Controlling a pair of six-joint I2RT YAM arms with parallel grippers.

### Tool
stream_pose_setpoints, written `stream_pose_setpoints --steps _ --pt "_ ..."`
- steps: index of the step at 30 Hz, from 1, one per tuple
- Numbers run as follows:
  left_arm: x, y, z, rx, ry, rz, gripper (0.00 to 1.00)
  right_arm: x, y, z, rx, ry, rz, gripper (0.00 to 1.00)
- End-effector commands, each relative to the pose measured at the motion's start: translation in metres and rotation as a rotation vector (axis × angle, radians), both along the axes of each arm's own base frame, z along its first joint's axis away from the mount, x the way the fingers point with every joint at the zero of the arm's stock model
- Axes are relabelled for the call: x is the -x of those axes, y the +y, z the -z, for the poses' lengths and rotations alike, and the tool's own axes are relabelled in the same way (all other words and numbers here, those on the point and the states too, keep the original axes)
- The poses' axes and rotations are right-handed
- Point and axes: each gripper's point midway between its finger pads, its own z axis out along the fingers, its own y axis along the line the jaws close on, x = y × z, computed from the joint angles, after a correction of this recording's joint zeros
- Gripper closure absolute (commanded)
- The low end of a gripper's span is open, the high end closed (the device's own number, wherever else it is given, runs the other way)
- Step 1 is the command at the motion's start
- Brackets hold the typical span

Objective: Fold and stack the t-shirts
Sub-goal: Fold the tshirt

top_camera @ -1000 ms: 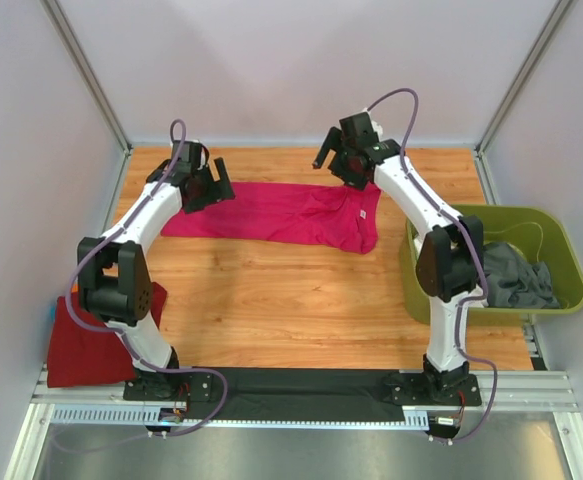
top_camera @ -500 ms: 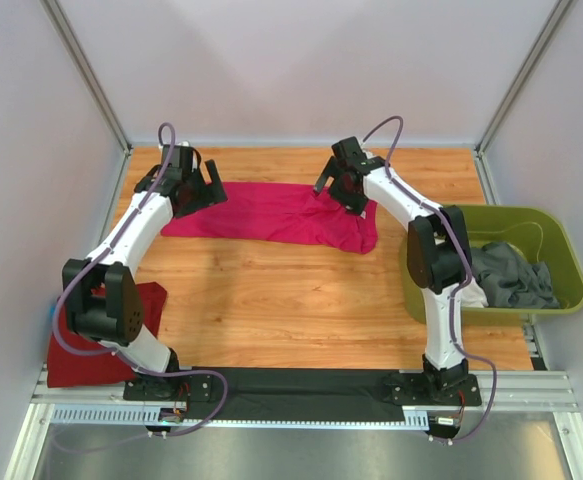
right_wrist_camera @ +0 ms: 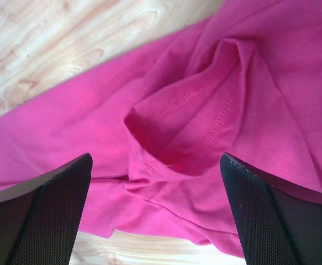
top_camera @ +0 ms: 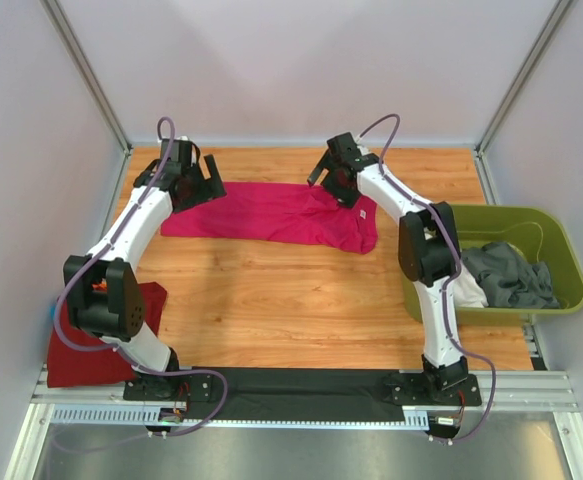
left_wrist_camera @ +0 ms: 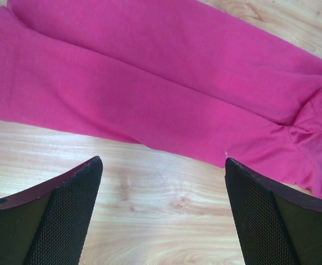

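Observation:
A magenta-pink t-shirt (top_camera: 271, 212) lies folded into a long strip across the far part of the wooden table (top_camera: 291, 300). My left gripper (top_camera: 209, 190) hovers open over the strip's left end. In the left wrist view its fingertips (left_wrist_camera: 89, 176) frame bare wood just in front of the shirt's (left_wrist_camera: 149, 94) near edge. My right gripper (top_camera: 327, 183) hangs open over the strip's right part. In the right wrist view a sleeve opening (right_wrist_camera: 194, 127) of the pink t-shirt lies between the wide-apart fingers (right_wrist_camera: 243, 187). A darker red t-shirt (top_camera: 86, 340) lies folded at the near left corner.
An olive-green bin (top_camera: 567, 262) stands at the right edge with grey (top_camera: 516, 275) and white (top_camera: 469, 290) cloth inside. White walls with metal posts enclose the table on three sides. A black rail (top_camera: 301, 385) carries both arm bases at the near edge.
My right gripper has come down onto the pink t-shirt's right part. The left gripper has shifted slightly left. Both stayed open and the shirt has not moved.

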Motion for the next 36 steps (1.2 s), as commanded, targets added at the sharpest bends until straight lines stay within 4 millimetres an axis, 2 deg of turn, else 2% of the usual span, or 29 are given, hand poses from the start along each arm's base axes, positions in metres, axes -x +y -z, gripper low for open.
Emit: stream_pose_setpoints --steps 1,2,4,8,12,16,18,19,20,21,22,23,25,26,27,30,33,36 --pt "-0.008 0.002 -0.012 -0.006 -0.027 0.017 0.02 -0.027 0.01 -0.013 -0.042 -0.088 0.032 0.0" --pt "-0.008 0.003 -0.01 -0.009 -0.024 0.018 0.02 -0.033 0.013 -0.02 -0.056 -0.106 0.036 0.0" --pt "-0.007 0.003 -0.008 -0.011 -0.014 0.02 0.02 -0.039 0.016 -0.014 -0.062 -0.107 0.032 0.0" --pt "-0.006 0.007 -0.011 -0.014 -0.018 0.015 0.02 -0.057 0.026 -0.022 -0.086 -0.154 0.021 0.0" --pt "-0.007 0.006 -0.012 -0.006 -0.024 0.012 0.02 -0.076 0.043 -0.045 -0.161 -0.251 -0.036 0.0" --pt "-0.007 0.005 -0.009 0.001 -0.017 0.018 0.02 -0.078 0.044 -0.066 -0.162 -0.292 -0.058 0.0" --pt "-0.007 0.005 -0.007 0.001 -0.014 0.018 0.02 -0.072 0.04 -0.078 -0.146 -0.298 -0.057 0.0" --pt "-0.006 0.005 -0.006 0.002 -0.01 0.019 0.02 -0.067 0.032 -0.07 -0.112 -0.28 -0.046 0.0" --pt "-0.006 0.004 -0.007 0.0 -0.015 0.02 0.02 -0.063 0.028 -0.07 -0.095 -0.273 -0.041 0.0" --pt "-0.006 0.005 -0.006 0.001 -0.012 0.018 0.02 -0.056 0.022 -0.079 -0.081 -0.274 -0.036 0.0" --pt "-0.006 0.005 -0.006 0.0 -0.014 0.021 0.02 -0.052 0.015 -0.077 -0.055 -0.266 -0.024 0.0" --pt "-0.006 0.005 -0.006 -0.002 -0.014 0.021 0.02 -0.041 0.01 -0.063 -0.031 -0.226 -0.02 0.0" --pt "-0.006 0.005 -0.008 0.0 -0.018 0.022 0.02 -0.026 -0.003 -0.066 0.004 -0.196 0.001 0.0" --pt "-0.006 0.005 -0.009 -0.001 -0.021 0.023 0.02 -0.015 -0.008 -0.053 0.021 -0.153 0.008 0.0" --pt "-0.006 0.005 -0.008 -0.002 -0.023 0.022 0.02 -0.004 -0.013 -0.054 0.033 -0.126 0.011 0.0" --pt "-0.006 0.0 -0.007 0.018 -0.023 0.043 0.02 0.019 -0.029 -0.034 0.081 -0.051 0.039 0.0" --pt "-0.005 -0.003 -0.007 0.033 -0.021 0.056 0.03 0.029 -0.032 -0.021 0.077 -0.022 0.06 0.0" --pt "-0.004 -0.005 -0.006 0.038 -0.022 0.067 0.02 0.028 -0.027 -0.017 0.046 -0.018 0.074 0.0"
